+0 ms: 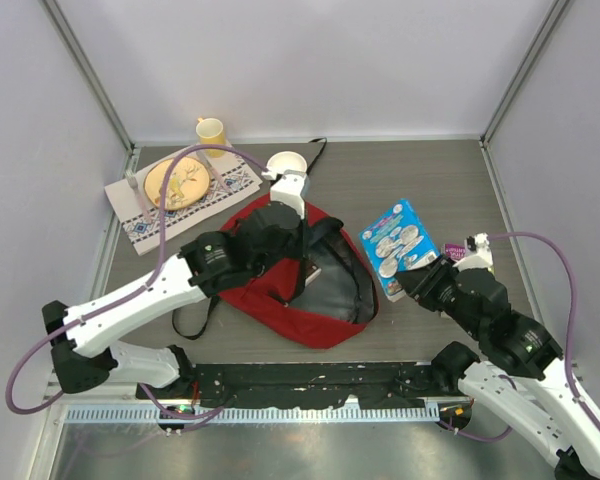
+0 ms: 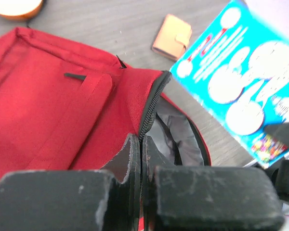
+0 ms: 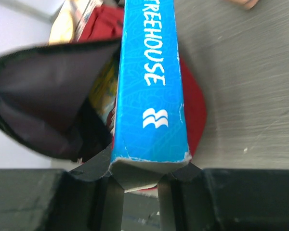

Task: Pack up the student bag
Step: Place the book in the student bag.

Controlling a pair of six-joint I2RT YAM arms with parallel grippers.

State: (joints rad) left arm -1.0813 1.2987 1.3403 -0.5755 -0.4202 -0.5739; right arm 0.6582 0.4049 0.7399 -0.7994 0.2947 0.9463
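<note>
Two hands are engaged: the left hand is clenched on the zipper edge of the student bag, which lies mid-frame on the bench. The right hand grasps a blue book just right of the bag.

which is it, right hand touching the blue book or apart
Touching. The right wrist view shows the blue book pinched at its near end between both fingers of the right hand, with no gap on either side.

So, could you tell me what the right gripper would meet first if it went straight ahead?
Probably the student bag: the blue book in the right gripper leads onto its red fabric, though depth is unclear.
</note>
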